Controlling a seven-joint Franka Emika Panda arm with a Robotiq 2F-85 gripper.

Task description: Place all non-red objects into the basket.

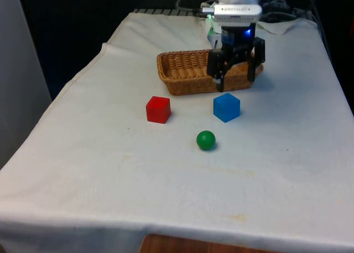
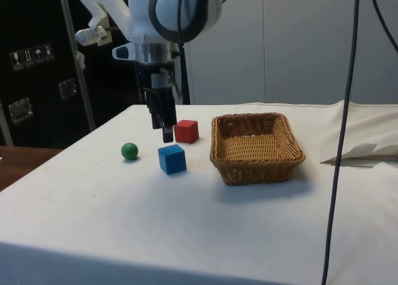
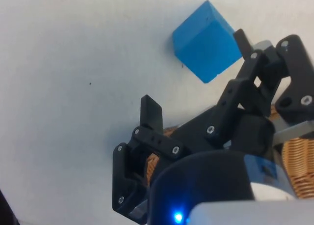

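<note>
Green ball (image 1: 206,140) sits foremost, blue cube (image 1: 226,107) and red cube (image 1: 158,109) behind, open empty pincer (image 1: 237,77) before basket (image 1: 182,70).

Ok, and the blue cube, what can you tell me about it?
The blue cube is a plain, solid-coloured block with sharp edges and a matte finish, sitting flat on the white cloth. It lies just in front of the wicker basket, apart from it, right of the red cube and behind the green ball. Nothing touches it; the open end effector hangs above, empty.
</note>
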